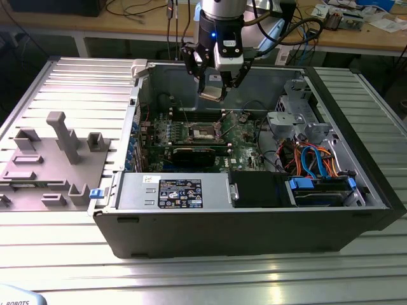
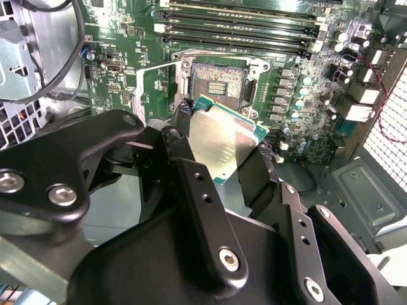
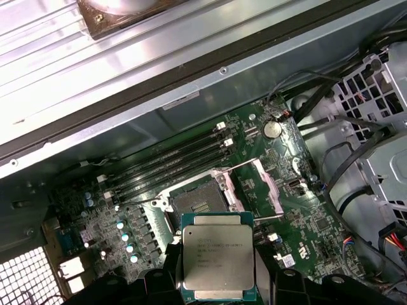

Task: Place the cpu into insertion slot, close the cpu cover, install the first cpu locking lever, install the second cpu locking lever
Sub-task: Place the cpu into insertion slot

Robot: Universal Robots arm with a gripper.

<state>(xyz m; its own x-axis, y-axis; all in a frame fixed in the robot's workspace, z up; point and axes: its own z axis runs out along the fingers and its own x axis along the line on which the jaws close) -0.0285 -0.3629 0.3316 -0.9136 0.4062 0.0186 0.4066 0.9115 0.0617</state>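
- A slatted metal table point(image 1: 70, 267) is seen under everything, with a workbench of cables along the far edge.
- An open computer case point(image 1: 222, 235) is laid on its side on the table, so that its interior faces up.
- A grey moulded fixture point(image 1: 57, 159) is set on the table at the exterior view's left, just beside the case.
- A grey labelled power-supply box point(image 1: 172, 190) is mounted along the near wall of the case.
- The green motherboard point(image 1: 245, 136) is fixed to the floor of the case, beyond the power-supply box.
- The gripper point(image 1: 215, 86) is held over the far part of the case, above the motherboard and clear of it.
- Its jaws are clamped on the cpu point(image 1: 211, 96). In the second wrist view the black fingers point(image 2: 197, 190) are pressed against two opposite edges of the chip.
- The cpu is carried in the air, slightly tilted, with its silvery face point(image 3: 217, 262) turned up. It is held above the insertion slot and apart from it.
- The insertion slot point(image 3: 196, 202) is found in the middle of the motherboard, beside the long memory slots. Its dark centre is left exposed.
- The cpu cover point(image 3: 266, 185) is swung open and is stood just beside the slot.
- Thin wire levers point(image 3: 245, 164) are raised beside the socket.
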